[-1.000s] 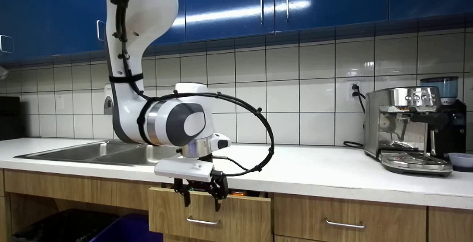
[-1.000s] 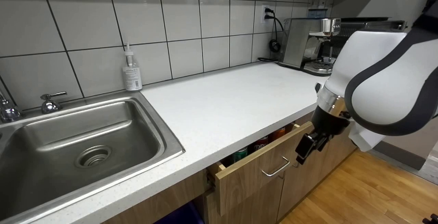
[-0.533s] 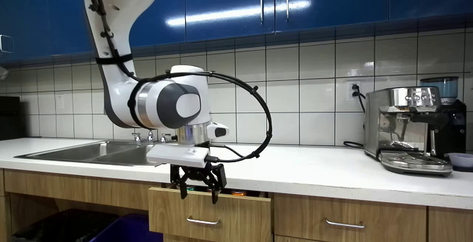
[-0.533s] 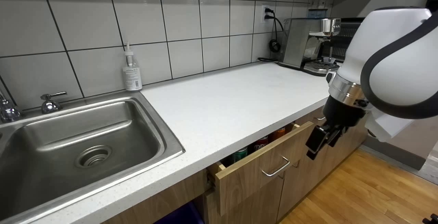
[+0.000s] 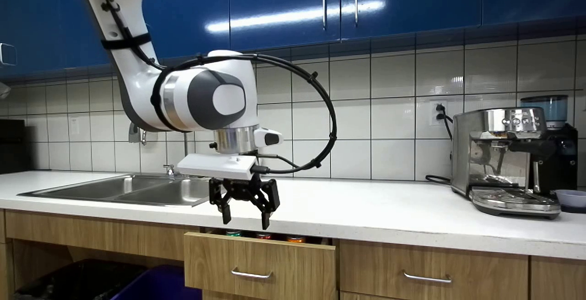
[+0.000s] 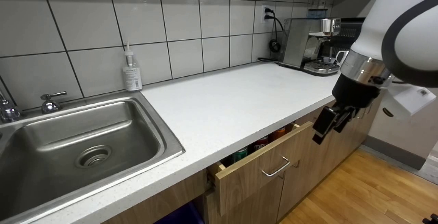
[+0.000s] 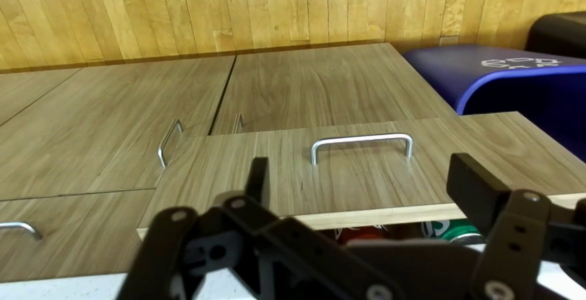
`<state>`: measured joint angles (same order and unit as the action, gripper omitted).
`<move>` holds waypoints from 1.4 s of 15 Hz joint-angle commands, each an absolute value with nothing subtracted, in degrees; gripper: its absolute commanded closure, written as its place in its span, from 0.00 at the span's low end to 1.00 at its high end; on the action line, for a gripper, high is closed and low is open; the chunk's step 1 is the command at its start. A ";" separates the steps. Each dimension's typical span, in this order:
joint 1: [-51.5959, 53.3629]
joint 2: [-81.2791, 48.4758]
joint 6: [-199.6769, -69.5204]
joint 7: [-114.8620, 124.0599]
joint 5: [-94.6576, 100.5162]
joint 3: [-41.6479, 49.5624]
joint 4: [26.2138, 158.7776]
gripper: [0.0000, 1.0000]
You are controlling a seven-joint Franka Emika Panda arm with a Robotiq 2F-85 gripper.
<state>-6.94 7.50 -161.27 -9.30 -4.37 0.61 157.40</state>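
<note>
We view the hand (image 5: 246,220) spread wide, with nothing in its grasp, clear of the part-open drawer (image 5: 261,258) and higher than its top edge; the drawer projects from beneath the front edge of the surface (image 5: 380,206). We judge the present step to be positioning; the next move seems to call for alignment with the handle (image 7: 361,139) before contact. We count one projecting drawer and three visible cans: a green can (image 6: 240,154), a red can (image 6: 261,143) and an orange can (image 6: 279,133).

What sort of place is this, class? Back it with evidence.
Probably a kitchen or break room: a steel sink, an espresso machine on the counter, and an open drawer holding drink cans.
</note>
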 commanded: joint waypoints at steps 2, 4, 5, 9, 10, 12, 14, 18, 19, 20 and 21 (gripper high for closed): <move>-4.43 14.72 -158.19 -9.52 -4.83 3.49 158.99 0.00; -3.95 16.12 -158.04 -9.45 -4.69 4.13 158.95 0.00; -3.85 16.58 -157.91 -9.27 -4.45 4.34 158.86 0.00; -3.87 14.71 -159.00 -8.67 -3.59 4.53 157.90 0.00; -3.84 14.81 -158.92 -8.68 -3.59 4.58 157.90 0.00; -3.81 14.82 -158.88 -8.68 -3.60 4.58 157.92 0.00; -3.80 14.82 -158.87 -8.69 -3.60 4.58 157.94 0.00; -3.80 14.82 -158.86 -8.69 -3.60 4.58 157.95 0.00; -3.80 14.82 -158.86 -8.69 -3.60 4.58 157.95 0.00; -3.80 14.82 -158.86 -8.69 -3.60 4.58 157.95 0.00; -3.80 14.82 -158.86 -8.69 -3.60 4.58 157.96 0.00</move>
<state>-4.60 14.73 -158.97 -9.30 -4.33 3.71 157.98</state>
